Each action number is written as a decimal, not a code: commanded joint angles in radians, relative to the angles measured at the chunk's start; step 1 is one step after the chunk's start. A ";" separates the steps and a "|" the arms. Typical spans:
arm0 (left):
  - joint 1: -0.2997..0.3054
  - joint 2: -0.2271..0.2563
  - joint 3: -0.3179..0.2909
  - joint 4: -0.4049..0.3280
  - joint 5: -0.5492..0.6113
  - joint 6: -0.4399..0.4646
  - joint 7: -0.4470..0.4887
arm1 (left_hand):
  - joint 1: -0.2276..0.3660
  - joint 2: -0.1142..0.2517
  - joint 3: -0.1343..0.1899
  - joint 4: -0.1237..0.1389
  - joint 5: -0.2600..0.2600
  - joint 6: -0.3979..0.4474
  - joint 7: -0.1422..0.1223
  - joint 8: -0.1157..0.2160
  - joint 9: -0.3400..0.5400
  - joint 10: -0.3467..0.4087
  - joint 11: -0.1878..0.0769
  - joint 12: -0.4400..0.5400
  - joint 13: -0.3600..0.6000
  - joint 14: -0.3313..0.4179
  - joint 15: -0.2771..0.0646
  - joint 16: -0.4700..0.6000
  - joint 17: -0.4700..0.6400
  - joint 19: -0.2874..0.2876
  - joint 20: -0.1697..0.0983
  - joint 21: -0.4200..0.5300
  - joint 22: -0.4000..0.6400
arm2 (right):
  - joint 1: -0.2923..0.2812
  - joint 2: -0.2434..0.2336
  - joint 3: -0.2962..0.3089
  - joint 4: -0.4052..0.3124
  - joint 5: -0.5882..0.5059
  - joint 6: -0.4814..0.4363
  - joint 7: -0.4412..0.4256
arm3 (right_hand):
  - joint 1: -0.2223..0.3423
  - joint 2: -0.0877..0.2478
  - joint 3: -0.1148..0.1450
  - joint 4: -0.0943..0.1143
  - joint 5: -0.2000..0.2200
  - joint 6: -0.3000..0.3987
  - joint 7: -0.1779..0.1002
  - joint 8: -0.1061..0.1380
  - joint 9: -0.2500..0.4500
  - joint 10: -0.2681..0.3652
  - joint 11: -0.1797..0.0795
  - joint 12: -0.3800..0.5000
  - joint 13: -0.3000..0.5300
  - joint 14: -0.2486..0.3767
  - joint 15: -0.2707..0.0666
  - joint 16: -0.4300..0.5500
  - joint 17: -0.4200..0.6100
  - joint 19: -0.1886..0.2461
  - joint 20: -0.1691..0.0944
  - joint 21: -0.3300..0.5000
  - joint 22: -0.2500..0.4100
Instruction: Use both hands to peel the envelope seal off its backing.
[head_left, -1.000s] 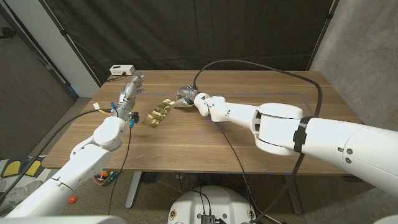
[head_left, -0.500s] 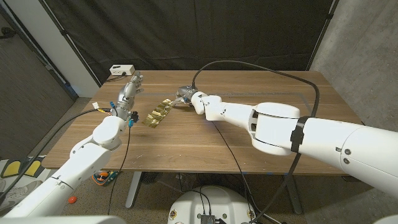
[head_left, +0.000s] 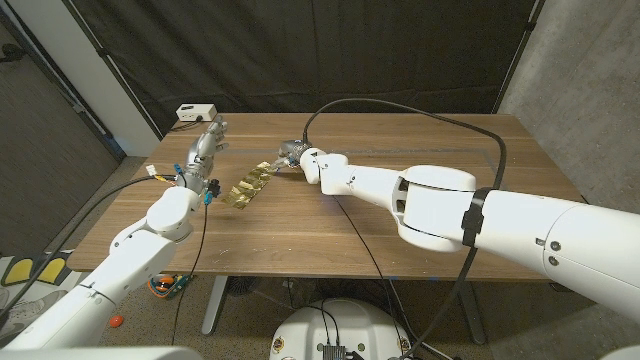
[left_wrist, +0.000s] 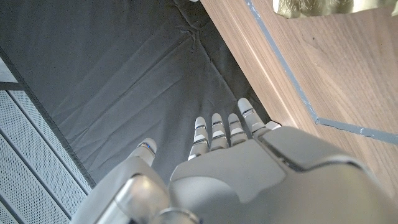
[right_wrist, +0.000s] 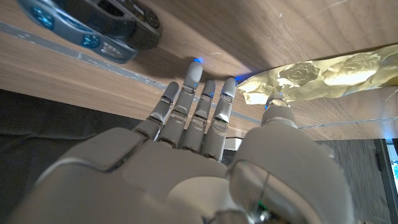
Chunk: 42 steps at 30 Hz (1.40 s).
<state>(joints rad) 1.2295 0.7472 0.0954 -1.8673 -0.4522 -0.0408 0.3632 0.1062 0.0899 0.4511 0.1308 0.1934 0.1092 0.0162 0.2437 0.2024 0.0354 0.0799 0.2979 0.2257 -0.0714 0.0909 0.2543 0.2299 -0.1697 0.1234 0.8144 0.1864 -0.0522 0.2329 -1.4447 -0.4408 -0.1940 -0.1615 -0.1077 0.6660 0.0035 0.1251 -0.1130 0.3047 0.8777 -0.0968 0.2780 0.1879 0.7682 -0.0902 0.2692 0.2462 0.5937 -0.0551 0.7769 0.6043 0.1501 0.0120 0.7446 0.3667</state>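
Two robot hands over wooden table (head_left: 420, 230), black curtain (head_left: 300, 50) behind: left (head_left: 203, 147) empty, fingers apart; right (head_left: 292, 152) grip unclear.

Change over the last second, head view. The right hand (head_left: 291, 153) has shifted toward 9 o'clock, and its arm has followed, the forearm now lying further across the table. The gold envelope seal (head_left: 249, 183), touched at its 1 o'clock end by that hand, has slid slightly toward 9 o'clock with it. The left hand (head_left: 204, 146) has edged a little toward 10 o'clock, its fingers spread and holding nothing.
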 joint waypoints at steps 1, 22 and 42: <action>0.020 0.002 -0.018 -0.002 -0.007 -0.009 0.006 | 0.013 0.001 0.002 -0.005 0.003 0.005 -0.001 -0.001 0.004 -0.004 0.003 -0.006 0.002 -0.003 0.001 -0.006 0.003 -0.179 0.006 -0.006 0.002 | -0.009 0.028 -0.005 -0.001 -0.004 -0.023 -0.008 | 0.047 -0.001 -0.023 -0.012 0.013 0.097 -0.016 0.020 0.004 0.141 -0.048 0.055 0.041 0.035 -0.158 0.066 0.026 -0.016 -0.002 0.034 0.029; 0.035 -0.006 -0.045 0.014 -0.019 -0.035 -0.006 | 0.021 0.002 0.006 -0.009 0.001 -0.002 -0.002 -0.006 0.006 -0.011 0.003 -0.010 0.003 -0.008 0.000 -0.009 0.003 -0.180 0.006 -0.011 0.002 | -0.009 0.038 -0.054 -0.001 -0.049 -0.028 -0.028 | 0.545 0.047 0.007 -0.046 0.099 0.336 -0.060 0.104 0.005 0.326 -0.113 0.193 0.216 0.147 -0.173 0.215 0.185 -0.003 -0.045 0.240 0.126; -0.036 0.023 -0.003 0.057 0.049 -0.036 -0.016 | 0.039 -0.001 0.012 -0.021 -0.001 0.013 -0.022 -0.003 0.007 -0.008 0.000 -0.012 0.005 -0.002 0.004 -0.010 0.002 -0.181 0.017 -0.018 0.002 | 0.003 -0.027 0.073 -0.001 0.081 0.090 -0.180 | 0.507 0.135 0.029 0.010 0.147 0.185 -0.039 0.164 0.150 0.271 -0.106 0.151 0.283 0.144 -0.171 0.172 0.288 -0.093 -0.033 0.352 0.165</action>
<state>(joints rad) 1.2292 0.7516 0.0680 -1.8287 -0.4627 -0.0798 0.3320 0.1255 0.0869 0.4571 0.1208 0.1934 0.1217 0.0033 0.2399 0.2073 0.0281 0.0802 0.2902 0.2255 -0.0714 0.0910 0.2496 0.2299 -0.1704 0.1265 0.8012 0.1865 -0.0523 0.2407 -1.4370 -0.4405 -0.1808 -0.1477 -0.1628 1.1214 0.0644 0.1553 -0.1117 0.4414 1.0808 -0.1321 0.4209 0.3062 1.0472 -0.1899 0.4209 0.5121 0.7351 -0.0750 0.9526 0.8687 0.0681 -0.0127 1.0814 0.5263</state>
